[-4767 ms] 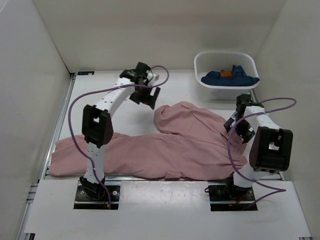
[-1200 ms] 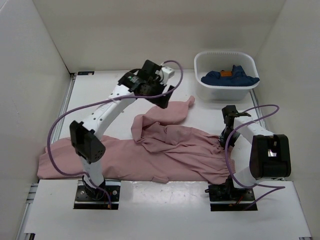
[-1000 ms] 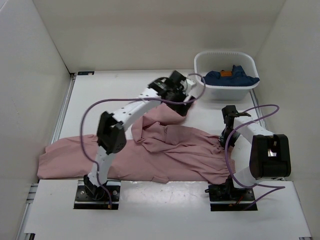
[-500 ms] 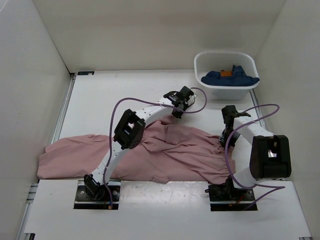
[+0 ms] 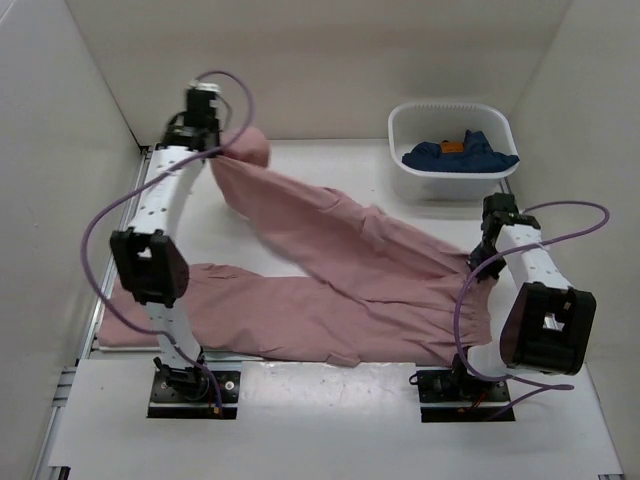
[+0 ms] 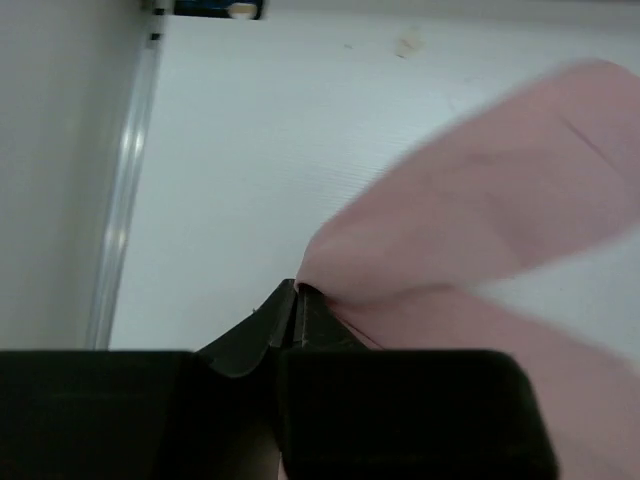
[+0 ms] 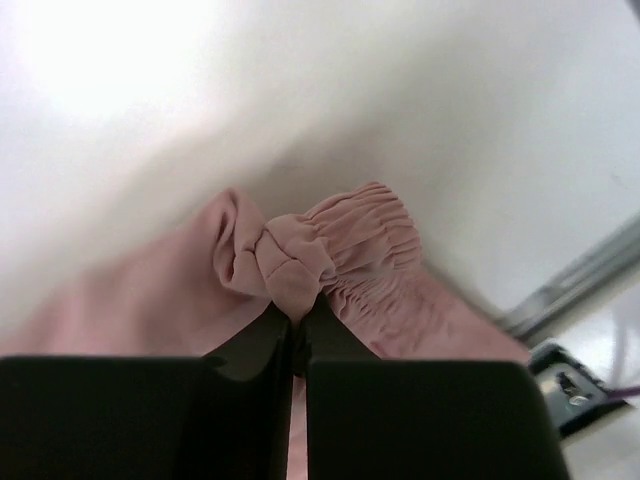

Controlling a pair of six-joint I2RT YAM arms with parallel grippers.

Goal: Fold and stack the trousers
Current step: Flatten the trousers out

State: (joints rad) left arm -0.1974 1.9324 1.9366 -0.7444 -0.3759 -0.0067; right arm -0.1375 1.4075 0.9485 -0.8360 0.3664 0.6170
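The dusty-pink trousers lie spread over the white table. One leg is stretched taut from the waist at the right up to the back left corner. The other leg lies flat along the front left. My left gripper is shut on the end of the stretched leg; in the left wrist view its jaws pinch the pink cloth. My right gripper is shut on the gathered waistband, bunched at its fingertips.
A white basket stands at the back right with a dark blue garment inside. White walls close in the left, back and right sides. A metal rail runs along the table's left edge.
My left gripper has shut on the leg end near the table's middle and swung it to the back left corner, pulling that leg out straight. The right arm shifted slightly right with the waistband.
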